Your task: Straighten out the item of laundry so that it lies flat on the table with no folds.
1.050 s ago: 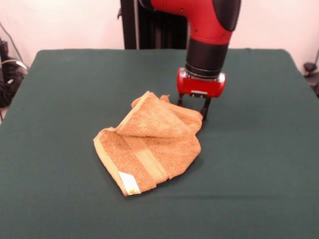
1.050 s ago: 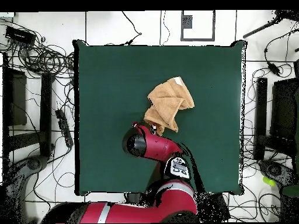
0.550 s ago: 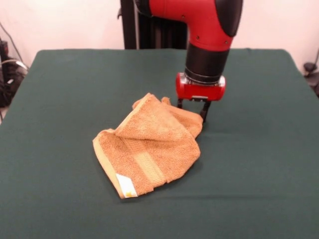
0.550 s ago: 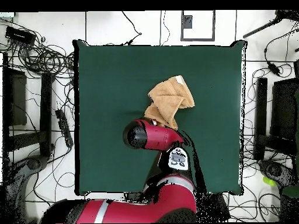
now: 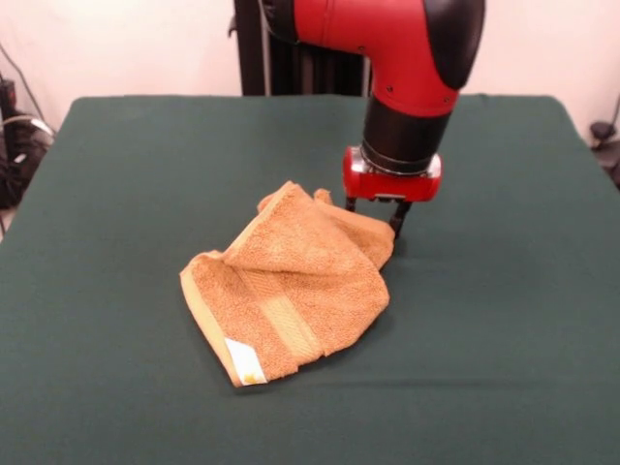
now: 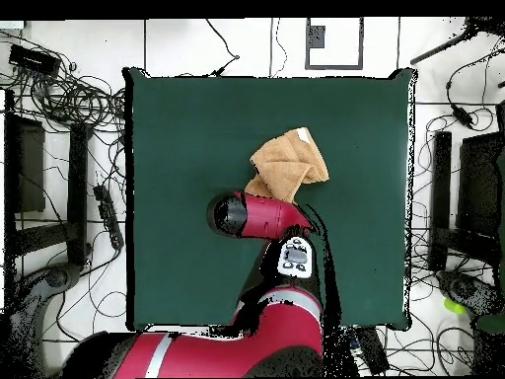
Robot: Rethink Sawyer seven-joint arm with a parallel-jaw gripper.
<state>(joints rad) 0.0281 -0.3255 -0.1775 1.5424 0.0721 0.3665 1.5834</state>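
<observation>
Hardly budged since a moment back: small orange-tan terry towel point(image 5: 289, 290) sitting in the same crumpled heap, just slid out a touch at the near corner compared to the earliest view, with the red and black arm point(image 5: 407, 58) shifted slightly toward the picture's right. Still bunched up and folded over itself, nowhere near flat. Smoother woven band point(image 5: 281, 318) running across the front flap, small white label point(image 5: 242, 359) at the nearest corner, pointing toward the camera. Top fold peaked up into a ridge, far end of the cloth trailing back toward the tool. Lying roughly mid-surface in the front view, a bit toward the near half; from overhead, sitting point(image 6: 287, 165) a little above the middle of the large dark green felt-covered surface point(image 5: 116, 194), well clear of every edge.

Tool point(image 5: 373, 215) hanging low right at the towel's far right end, two dark fingers point(image 5: 397, 220) pointing down from the red block, spread moderately apart, with the towel's back edge bunched up between or just in front of them. Can't tell whether actually clamped on cloth or just touching it. From overhead, tool hidden under the arm's wrist point(image 6: 247, 214), right up against the towel's lower edge. Lots of bare green all round.
</observation>
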